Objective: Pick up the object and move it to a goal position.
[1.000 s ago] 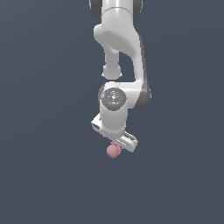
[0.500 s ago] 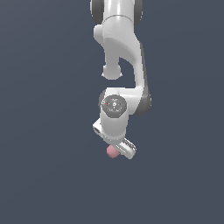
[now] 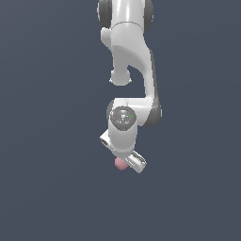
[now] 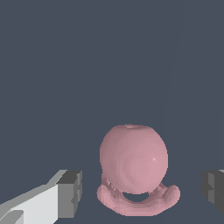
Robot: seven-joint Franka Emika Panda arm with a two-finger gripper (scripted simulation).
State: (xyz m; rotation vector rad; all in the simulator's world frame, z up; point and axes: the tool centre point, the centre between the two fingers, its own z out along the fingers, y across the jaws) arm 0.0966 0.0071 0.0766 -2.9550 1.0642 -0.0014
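Object (image 4: 133,164) sits between the spread fingers (image 4: 69,194) of the tool (image 3: 128,163), untouched. Grasp and carry to goal not yet done.

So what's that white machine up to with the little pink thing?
A white robot arm is reaching down toward a small pink object, a round lump sitting on a curled base. The wrist view shows the gripper open, with one finger on each side of the pink object and a gap between each finger and it, so nothing is grasped yet. In the exterior view the object peeks out beside the gripper.
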